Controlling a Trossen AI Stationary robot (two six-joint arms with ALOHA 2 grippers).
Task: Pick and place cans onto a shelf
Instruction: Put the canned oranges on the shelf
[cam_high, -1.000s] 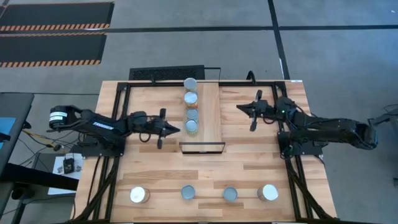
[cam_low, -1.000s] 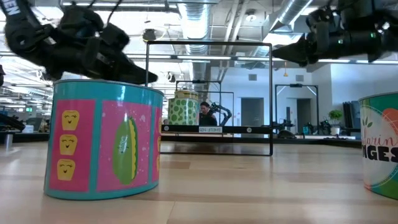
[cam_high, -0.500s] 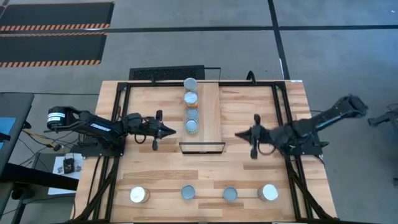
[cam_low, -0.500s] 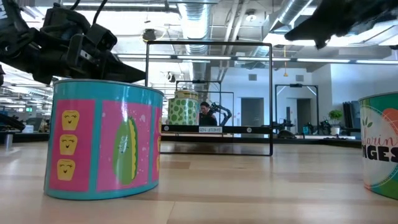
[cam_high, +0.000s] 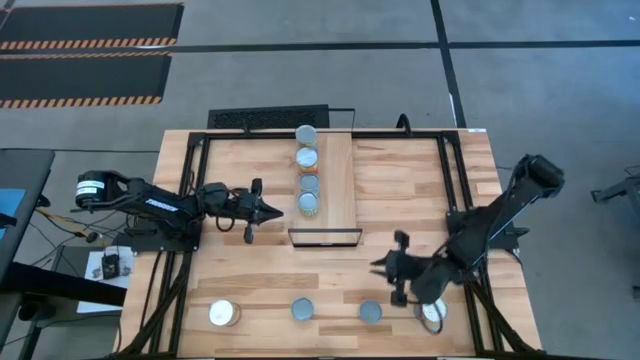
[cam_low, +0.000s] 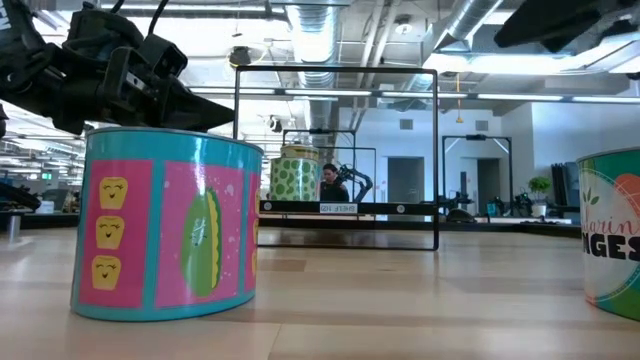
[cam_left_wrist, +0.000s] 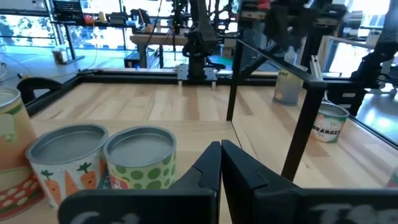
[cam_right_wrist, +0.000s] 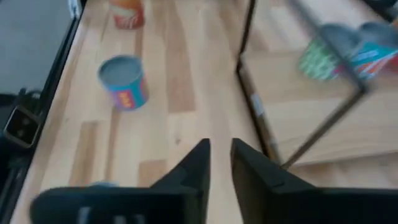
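The shelf (cam_high: 338, 185), a pale plank panel with a black frame, lies in the table's middle. Several cans stand on it in a row, the nearest green-dotted (cam_high: 309, 204) (cam_left_wrist: 140, 155). More cans stand along the table's near edge, among them a white-topped one (cam_high: 224, 313) and two grey-topped ones (cam_high: 303, 310) (cam_high: 371, 312). My left gripper (cam_high: 270, 210) (cam_left_wrist: 221, 158) is shut and level, just left of the shelf, touching nothing. My right gripper (cam_high: 383, 268) (cam_right_wrist: 219, 158) hangs above the table, right of the shelf's near end and beyond the near row, its fingers a little apart and holding nothing.
The shelf's black frame (cam_low: 335, 210) (cam_left_wrist: 305, 124) rises above the planks. A black frame rail (cam_high: 455, 200) runs along each side of the table. My right arm partly covers the near-right can (cam_high: 434, 313). Bare tabletop (cam_high: 250, 270) lies between the shelf and the near row.
My right gripper has swung from beside the shelf's right side toward the table's near edge, turning and tipping downward, and now hangs just beyond the near row of cans. My left gripper has stayed about where it was. No can has moved.
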